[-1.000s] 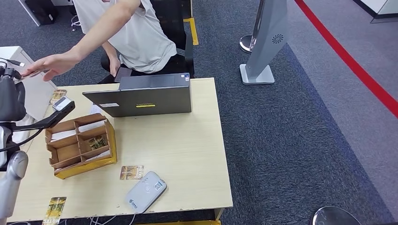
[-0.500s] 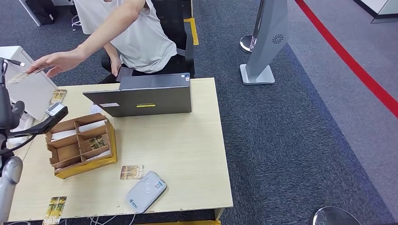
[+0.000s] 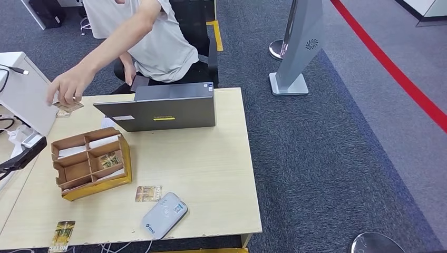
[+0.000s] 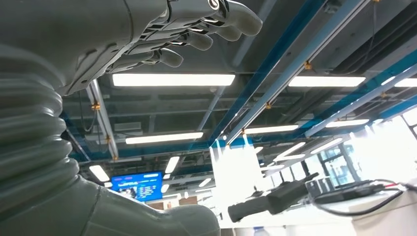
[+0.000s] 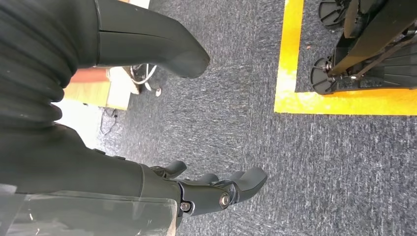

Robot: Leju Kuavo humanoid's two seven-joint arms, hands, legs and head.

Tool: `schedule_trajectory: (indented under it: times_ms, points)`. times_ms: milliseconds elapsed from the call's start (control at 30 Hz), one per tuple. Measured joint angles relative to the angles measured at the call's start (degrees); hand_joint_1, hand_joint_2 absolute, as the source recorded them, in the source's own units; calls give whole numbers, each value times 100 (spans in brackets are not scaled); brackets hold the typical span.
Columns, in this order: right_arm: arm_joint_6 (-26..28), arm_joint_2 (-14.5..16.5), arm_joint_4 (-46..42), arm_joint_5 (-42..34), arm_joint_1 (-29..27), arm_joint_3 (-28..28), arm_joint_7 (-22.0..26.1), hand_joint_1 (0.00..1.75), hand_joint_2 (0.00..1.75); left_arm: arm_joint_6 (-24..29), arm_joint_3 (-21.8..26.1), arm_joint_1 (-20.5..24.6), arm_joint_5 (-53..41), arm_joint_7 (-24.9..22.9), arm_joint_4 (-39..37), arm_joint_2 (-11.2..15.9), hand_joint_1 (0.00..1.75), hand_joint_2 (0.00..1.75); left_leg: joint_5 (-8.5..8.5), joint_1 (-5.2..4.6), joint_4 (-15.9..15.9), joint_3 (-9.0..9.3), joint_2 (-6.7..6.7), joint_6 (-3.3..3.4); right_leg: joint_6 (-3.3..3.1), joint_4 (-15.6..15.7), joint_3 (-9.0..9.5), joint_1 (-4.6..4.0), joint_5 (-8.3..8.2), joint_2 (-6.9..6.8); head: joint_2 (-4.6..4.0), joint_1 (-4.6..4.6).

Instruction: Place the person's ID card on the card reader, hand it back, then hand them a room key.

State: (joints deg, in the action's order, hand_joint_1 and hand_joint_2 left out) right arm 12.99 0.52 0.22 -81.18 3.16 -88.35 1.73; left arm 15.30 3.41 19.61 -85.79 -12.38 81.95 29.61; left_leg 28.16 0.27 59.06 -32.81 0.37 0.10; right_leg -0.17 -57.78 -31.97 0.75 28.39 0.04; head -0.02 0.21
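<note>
My left hand (image 4: 162, 34) is empty in its wrist view, fingers loosely spread and gently curved against ceiling lights, gripping nothing. My right hand (image 5: 206, 189) hangs over grey carpet, fingers apart, also empty. In the head view the person's hand (image 3: 67, 88) sits upper left, pinching a card (image 3: 68, 106) right at the far left corner of the table (image 3: 211, 168); I can't tell whether it's the ID or a key. The card reader (image 3: 164, 214) lies at the lower middle near the front edge, nothing on it, with a loose card (image 3: 148, 193) just beside it and another card (image 3: 62, 232) at the lower left corner. Risks, as I judge them: picking the wrong card, since several look alike; brushing the cardboard organizer (image 3: 90, 163) at left centre when I reach across; nudging the reader off the front edge, it's close. The laptop (image 3: 163, 112) walls off the upper middle, so reaching toward the person means going left of it, a tight lane beside the dark arm link (image 3: 23, 153) at the left edge. Open room is the bare right half of the tabletop.
</note>
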Motion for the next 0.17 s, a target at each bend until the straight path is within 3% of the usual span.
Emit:
schedule_trajectory:
  times_ms: [167]
  points:
    - [10,0,0,-83,-30,0,-32,0,175,163,563,-497,-2,-87,-306,354,0,175,6,2,-2,5,37,-6,-1,-3,-7,0,0,39,-1,-1]
